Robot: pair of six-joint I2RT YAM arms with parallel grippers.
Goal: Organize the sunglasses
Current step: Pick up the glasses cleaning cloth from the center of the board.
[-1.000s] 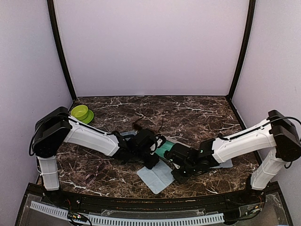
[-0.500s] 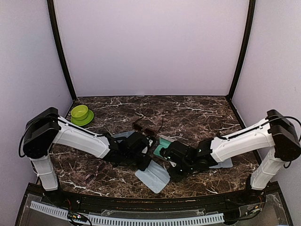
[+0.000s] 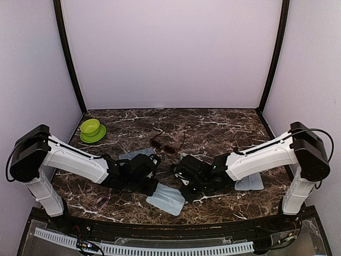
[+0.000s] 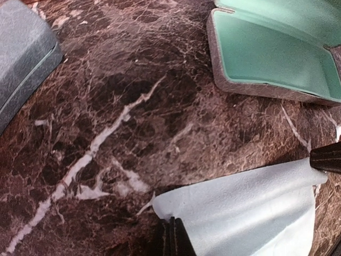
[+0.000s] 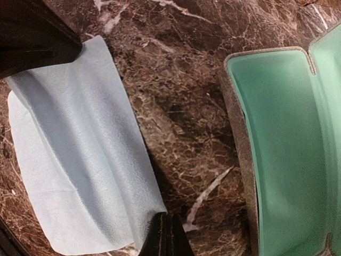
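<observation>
the left gripper (image 4: 171, 237) is pinched tight on one edge of the light-blue cloth (image 4: 245, 213), its fingers pressed together with no gap. the right gripper (image 5: 166, 234) is clamped the same way on another edge of that cloth. the cloth lies on the marble table (image 3: 213, 128) near the open case (image 5: 282, 149) with its mint lining. the reddish-brown sunglasses (image 3: 163, 145) lie behind both grippers, held by neither. the purple-tinted pair (image 3: 106, 198) seems to lie at the front left, faint against the marble.
</observation>
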